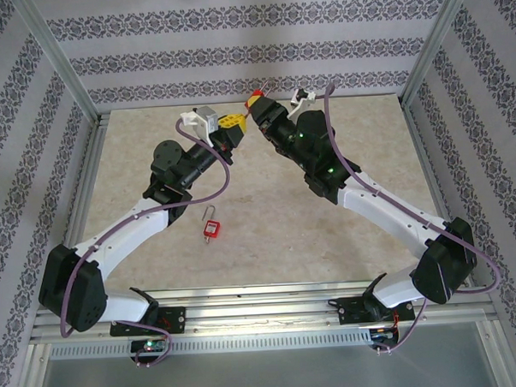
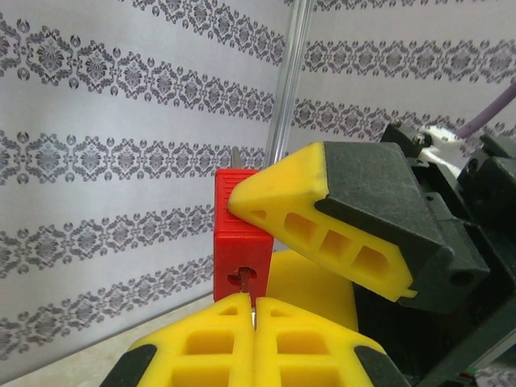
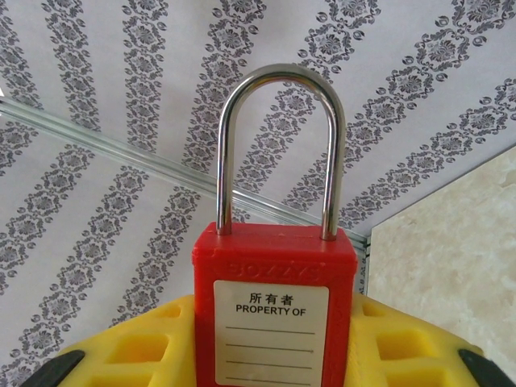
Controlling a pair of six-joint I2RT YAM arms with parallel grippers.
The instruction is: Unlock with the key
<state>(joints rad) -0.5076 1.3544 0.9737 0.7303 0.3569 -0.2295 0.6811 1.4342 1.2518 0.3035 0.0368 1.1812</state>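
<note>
1. Top external view: you have both arms reaching toward the far middle of the table (image 1: 329,242), with the grippers meeting nose to nose above it. One can then steady the lock while the other works the key.
2. Your right gripper (image 1: 259,106) is clamped on the red padlock (image 3: 274,274), squeezing its body between the yellow fingers (image 3: 129,355). The label faces the right wrist camera, and the shackle (image 3: 280,74) stands upright with both legs down in the body. Gripping the sides seems meant to leave the keyhole face exposed.
3. Your left gripper (image 1: 230,123) is fully closed, its tips pinching a thin metal sliver, most likely the key (image 2: 251,310).
4. In the left wrist view, the keyhole (image 2: 242,278) sits just above your left fingertips and the sliver reaches up to it. You cannot tell whether it is seated inside.
5. A second padlock (image 1: 211,226) lies on the table near your left forearm, well apart from both grippers.
</note>
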